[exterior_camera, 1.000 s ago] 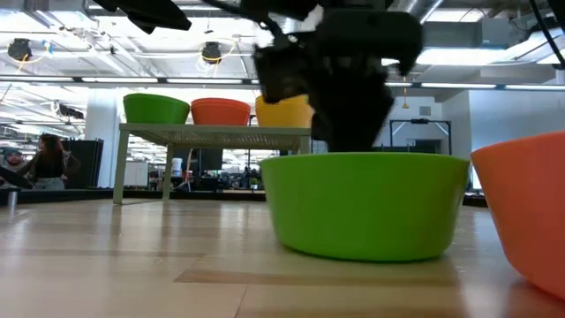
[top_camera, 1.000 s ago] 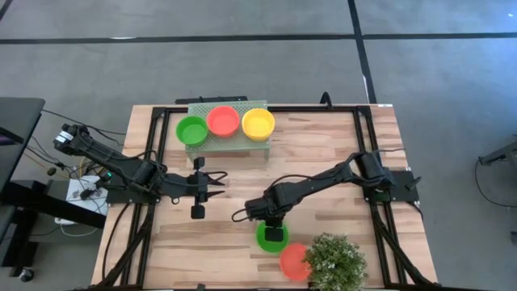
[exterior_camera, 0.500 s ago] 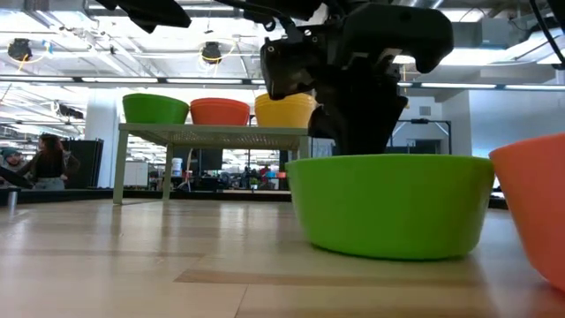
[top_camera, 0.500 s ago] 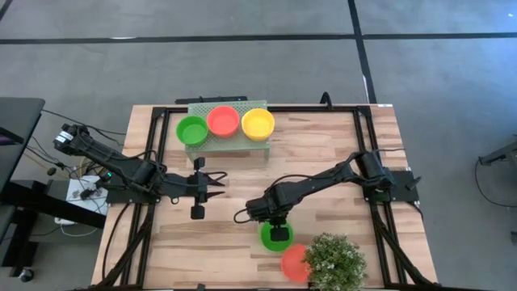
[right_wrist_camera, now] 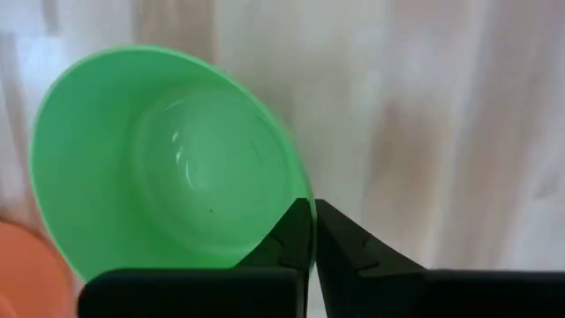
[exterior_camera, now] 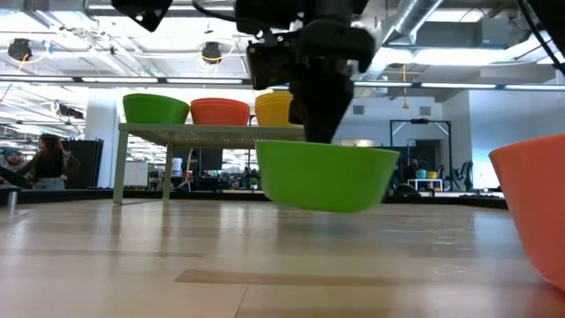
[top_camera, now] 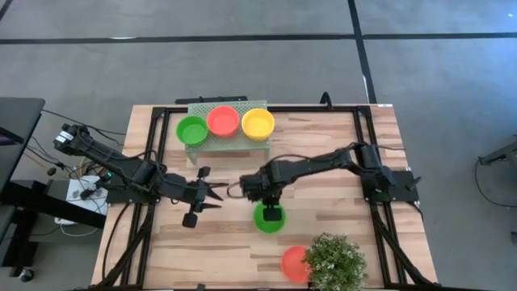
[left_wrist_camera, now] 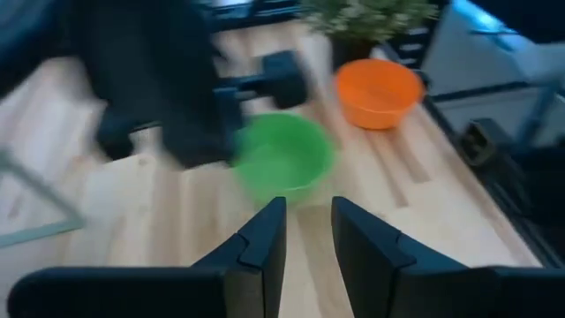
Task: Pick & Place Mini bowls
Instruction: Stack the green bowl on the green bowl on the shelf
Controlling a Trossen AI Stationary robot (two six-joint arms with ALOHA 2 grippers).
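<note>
While an orange-red bowl [exterior_camera: 534, 212] sits on the table [exterior_camera: 132, 265] closest to the low camera, just beside the bushy plant [top_camera: 334, 260] at the near edge, the work is happening a little farther in. There the right gripper [top_camera: 273, 215] has its fingers pressed together on the rim of a green bowl [top_camera: 269, 218], one finger inside and one outside, and the low view shows the bowl clear of the wood and slightly tilted. A one-sided rim pinch like this lets the bowl swing, so the carry is best done smoothly, with enough height to clear the stand's top edge before lowering.

Level with it, the left gripper [top_camera: 212, 192] hovers over the table's left half, fingers partly spread and holding nothing, pointing toward the lifted bowl. It lies near the direct line to the stand, so the path should keep clear of it.

Farthest back, the pale green stand [top_camera: 226, 141] carries a green bowl [top_camera: 192, 128], a red bowl [top_camera: 223, 120] and a yellow bowl [top_camera: 258, 124] side by side, touching, leaving little free room on top. Bare wood lies open to the stand's right.
</note>
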